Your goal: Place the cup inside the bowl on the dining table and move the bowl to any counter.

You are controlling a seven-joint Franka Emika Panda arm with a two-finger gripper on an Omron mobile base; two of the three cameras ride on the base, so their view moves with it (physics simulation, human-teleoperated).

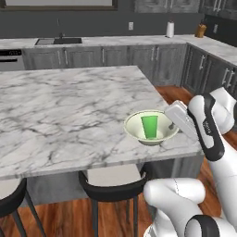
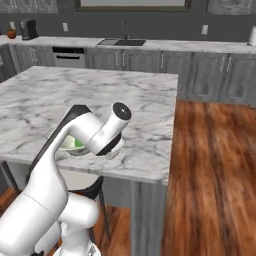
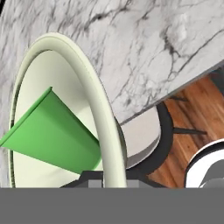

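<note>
Left base view: the cup [image 1: 149, 126] stands upright inside the bowl [image 1: 150, 128], which is held up above the front right part of the dining table [image 1: 69, 111]. The gripper [image 1: 172, 125] meets the bowl's right rim; a grey fingertip shows inside the bowl. Behind the table runs the counter [image 1: 139, 40], carrying a white roll [image 1: 170, 29] and a brown object [image 1: 200, 31] too small to identify. Two dark stools [image 1: 113, 183] show under the table edge, partly cut off.

Right base view: the arm covers most of the bowl [image 2: 73, 145], leaving a pale green sliver beside the elbow. A sink [image 2: 121, 42] sits in the counter [image 2: 210, 46]. No writing is legible.

Hand view: the bowl's rim [image 3: 103, 127] runs upward from the bottom edge, with the cup [image 3: 52, 131] seen as a green wedge inside the bowl. The finger tips are cut off at the bottom edge; the jaws are nearly together, clamped on the bowl's rim. Marble table top [image 3: 153, 52] lies beyond.
</note>
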